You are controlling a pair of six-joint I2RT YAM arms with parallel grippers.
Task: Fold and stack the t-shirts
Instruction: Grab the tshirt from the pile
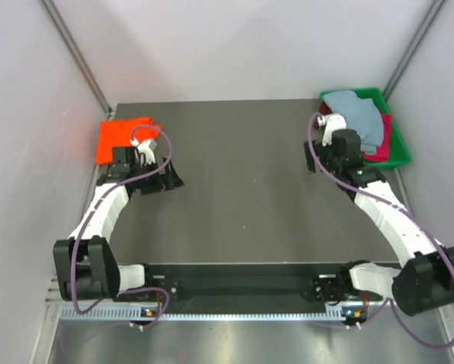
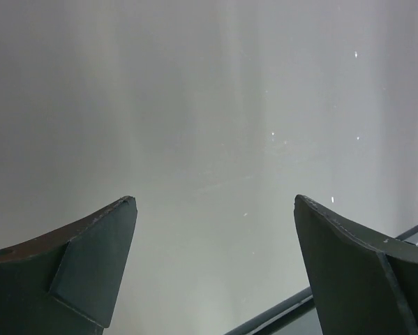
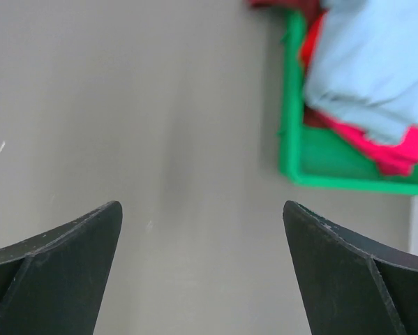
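Two hands (image 2: 213, 199) (image 3: 202, 204), one orange t-shirt (image 1: 120, 138)

Soft, even light falls from above, and shadows on the table (image 1: 242, 189) are faint. The orange-red t-shirt (image 1: 114, 140) throws a reddish tint onto the left wall (image 1: 37, 152). The left wrist view is washed out with pale streaks. In the right wrist view the green bin (image 3: 334, 178) looks blurred.

Dark grey matte tabletop (image 1: 242, 189), boxed in by pale walls (image 1: 234, 45) at the far side and both flanks; thin metal struts (image 1: 75, 49) rising at the two far corners; green plastic bin (image 1: 399, 148) flat on the tabletop in the far right corner, just beside the right wall; perforated metal rail (image 1: 234, 312) along the near edge.
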